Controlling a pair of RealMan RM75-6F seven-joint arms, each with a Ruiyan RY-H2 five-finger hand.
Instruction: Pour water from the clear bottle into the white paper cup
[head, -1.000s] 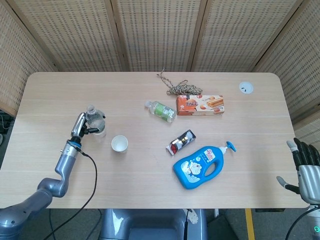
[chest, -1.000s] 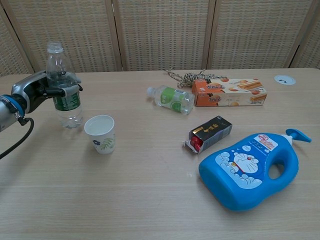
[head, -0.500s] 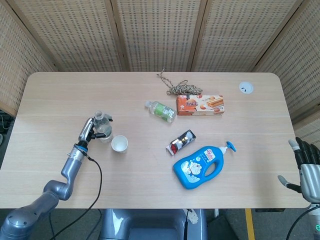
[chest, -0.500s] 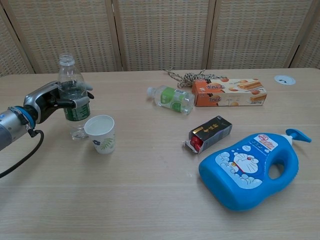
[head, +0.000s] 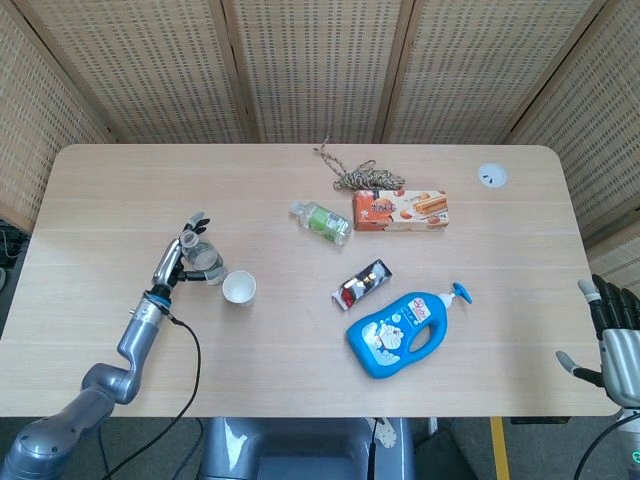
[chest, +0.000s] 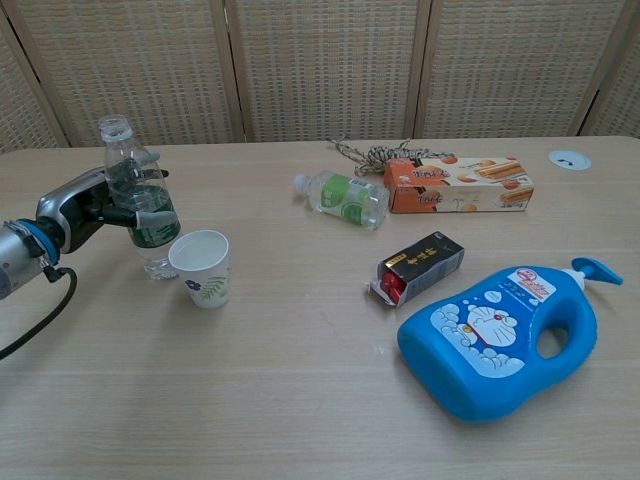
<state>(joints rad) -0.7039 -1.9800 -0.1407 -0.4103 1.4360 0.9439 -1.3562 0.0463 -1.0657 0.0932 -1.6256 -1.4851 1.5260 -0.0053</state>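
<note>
Bottle (chest: 140, 212) sits in my left hand (chest: 82, 207), fingers wrapped round it, uncapped, tilted slightly, just left of the cup (chest: 201, 267). My right hand (head: 612, 335), well right of the cup, fingers apart, holds nothing.

The left arm (head: 110, 370) is smooth silver-grey metal in rounded segments, with a blue ring (chest: 37, 240) at the wrist and a black cable (head: 185, 375) looping from it. The left hand (chest: 95, 205) is grey with dark finger parts. The right hand (head: 612, 335) is silver with black fingers.
</note>
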